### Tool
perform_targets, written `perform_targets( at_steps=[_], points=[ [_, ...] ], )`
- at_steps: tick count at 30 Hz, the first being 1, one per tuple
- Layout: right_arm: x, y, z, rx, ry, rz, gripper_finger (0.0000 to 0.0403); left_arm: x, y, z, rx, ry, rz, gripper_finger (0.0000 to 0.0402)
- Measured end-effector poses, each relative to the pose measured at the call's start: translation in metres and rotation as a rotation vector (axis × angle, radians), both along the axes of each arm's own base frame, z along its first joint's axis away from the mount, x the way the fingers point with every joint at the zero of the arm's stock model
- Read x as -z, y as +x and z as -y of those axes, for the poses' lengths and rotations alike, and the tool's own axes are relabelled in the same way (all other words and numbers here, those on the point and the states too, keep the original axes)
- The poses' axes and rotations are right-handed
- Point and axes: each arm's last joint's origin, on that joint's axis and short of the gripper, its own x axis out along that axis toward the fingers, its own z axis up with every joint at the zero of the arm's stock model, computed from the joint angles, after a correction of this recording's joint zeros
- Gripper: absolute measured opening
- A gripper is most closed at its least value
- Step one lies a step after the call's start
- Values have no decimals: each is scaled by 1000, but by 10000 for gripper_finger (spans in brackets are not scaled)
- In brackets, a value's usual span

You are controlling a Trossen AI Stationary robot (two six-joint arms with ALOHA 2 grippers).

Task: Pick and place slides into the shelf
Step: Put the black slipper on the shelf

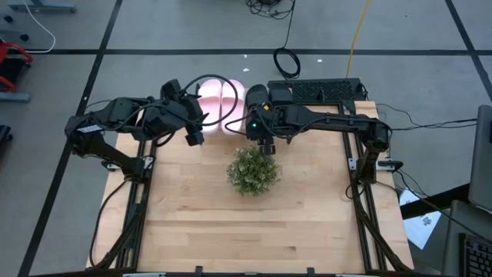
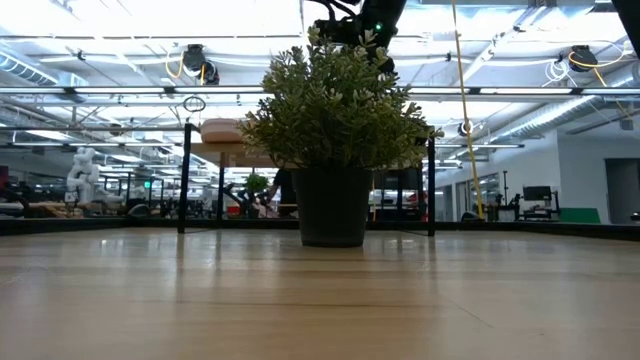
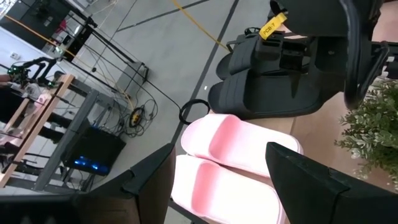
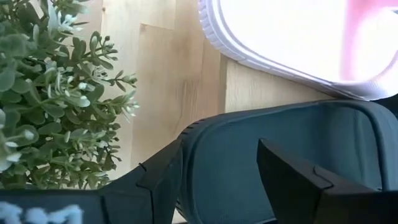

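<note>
Two light pink slides [image 1: 223, 104] lie side by side on the shelf's plank top [image 4: 261, 87] at the table's far edge; in the low view one [image 2: 225, 130] shows above the shelf's black legs [image 2: 185, 180]. Two black slides [image 3: 273, 99] lie just right of them, partly under my right arm. My right gripper [image 4: 217, 149] is open and slants down over the nearer black slide [image 4: 249, 137], its fingers in front of one end. My left gripper [image 1: 194, 138] hangs open in the air, left of the pink slides [image 3: 236, 143]. My right gripper's fingers [image 4: 292, 180] stand in front of the black slide's end [image 4: 199, 155], slanting down from the table's right. I cannot tell whether they touch it.
A potted green plant [image 1: 252, 171] stands mid-table, just on the near side of my right gripper, and fills the middle of the low view [image 2: 335, 110]. A black ribbed thing [image 1: 327, 90] lies at the far right. Bare wooden tabletop [image 1: 246, 231] stretches toward the near edge.
</note>
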Motion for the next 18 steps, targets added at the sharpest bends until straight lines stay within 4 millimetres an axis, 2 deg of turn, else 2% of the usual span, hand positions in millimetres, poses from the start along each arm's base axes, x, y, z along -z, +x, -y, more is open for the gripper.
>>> perform_targets(
  at_steps=[18],
  points=[
    [0,-2,-5,-28,56,-17,196,0,0,0,0,0,0,255]
  ],
)
